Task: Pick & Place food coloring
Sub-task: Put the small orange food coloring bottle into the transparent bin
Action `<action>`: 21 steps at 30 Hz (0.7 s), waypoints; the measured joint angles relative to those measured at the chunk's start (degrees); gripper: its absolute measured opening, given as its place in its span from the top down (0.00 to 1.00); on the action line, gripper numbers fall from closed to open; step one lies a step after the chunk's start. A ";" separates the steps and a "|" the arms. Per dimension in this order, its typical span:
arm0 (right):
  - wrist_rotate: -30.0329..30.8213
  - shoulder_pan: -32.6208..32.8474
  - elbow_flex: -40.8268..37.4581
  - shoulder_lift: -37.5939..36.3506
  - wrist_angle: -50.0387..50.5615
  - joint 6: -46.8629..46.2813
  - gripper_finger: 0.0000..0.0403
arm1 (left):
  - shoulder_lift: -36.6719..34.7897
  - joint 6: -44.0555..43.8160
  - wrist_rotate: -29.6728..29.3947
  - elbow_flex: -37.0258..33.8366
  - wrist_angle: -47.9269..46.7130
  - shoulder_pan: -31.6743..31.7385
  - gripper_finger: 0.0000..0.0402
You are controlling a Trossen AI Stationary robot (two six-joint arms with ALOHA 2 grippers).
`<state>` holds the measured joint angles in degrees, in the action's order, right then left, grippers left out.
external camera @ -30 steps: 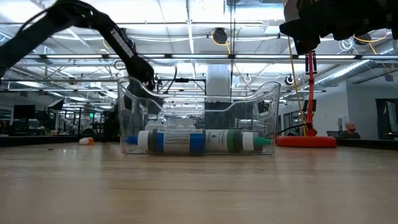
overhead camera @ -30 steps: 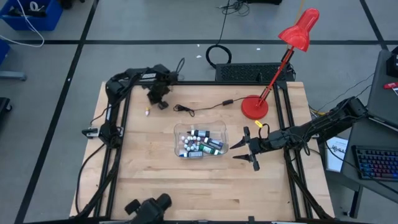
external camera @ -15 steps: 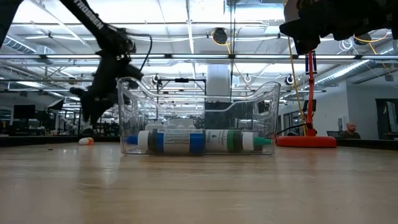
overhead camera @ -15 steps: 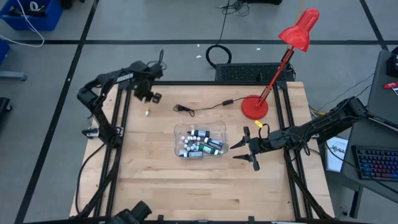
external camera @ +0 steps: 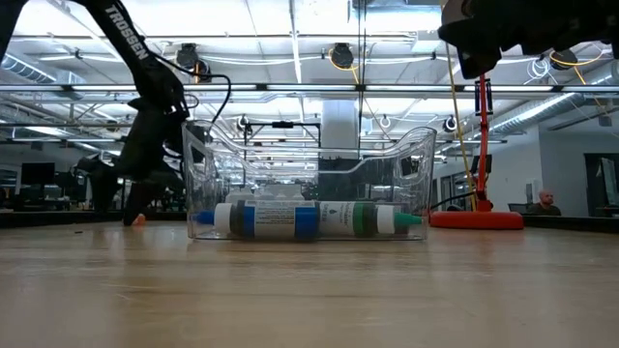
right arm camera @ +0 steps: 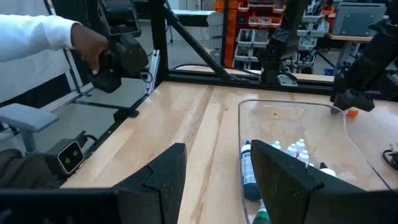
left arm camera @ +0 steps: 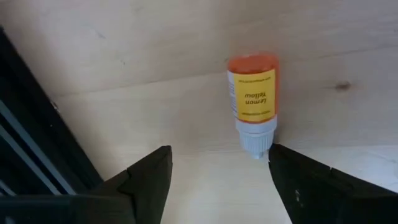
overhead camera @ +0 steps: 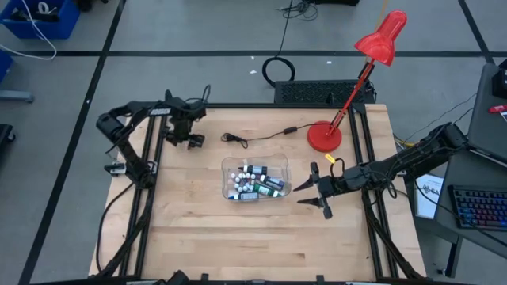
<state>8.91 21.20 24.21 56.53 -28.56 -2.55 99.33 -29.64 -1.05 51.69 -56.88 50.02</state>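
Note:
A small orange-yellow food coloring bottle (left arm camera: 252,93) with a white cap lies on its side on the wooden table (overhead camera: 238,245), at the far left. My left gripper (left arm camera: 217,158) is open, low over it, with the cap end just ahead of the gap between the fingers; I see no touch. A clear plastic tub (overhead camera: 255,180) at the table's middle holds several more bottles lying on their sides (external camera: 309,219). My right gripper (overhead camera: 313,194) hangs open above the table, just right of the tub.
A red desk lamp (overhead camera: 325,136) stands at the far right, and its black cable (overhead camera: 253,138) runs across the table beyond the tub. In the right wrist view a person's hand and white sleeve (right arm camera: 37,37) show beyond the table.
My left gripper has moved from beside the tub's far left corner toward the table's left edge, then a little nearer, until it stands low over the lone bottle. The bottle and the tub have kept still.

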 joint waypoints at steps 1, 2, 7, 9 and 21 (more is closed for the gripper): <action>0.00 0.09 0.00 0.00 0.00 0.04 0.58 | -0.01 -0.26 -0.04 -0.43 0.25 0.00 0.33; 0.00 0.23 0.00 0.01 -0.08 0.06 0.58 | -0.02 -0.45 -0.17 -0.62 0.52 0.00 0.33; 0.00 0.30 0.00 0.02 -0.37 0.09 0.58 | -0.25 -1.61 -1.21 -0.97 2.96 -0.02 0.33; 0.00 0.30 0.00 0.00 -0.37 0.02 0.58 | -0.31 -1.97 -1.42 -0.97 3.78 -0.39 0.33; -0.02 0.30 0.00 0.00 -0.35 0.17 0.58 | -0.24 -4.33 -2.94 -0.89 6.24 -0.87 0.39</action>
<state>8.88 21.50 24.21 56.53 -28.91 -2.37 99.09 -33.97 -3.99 50.80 -50.64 49.15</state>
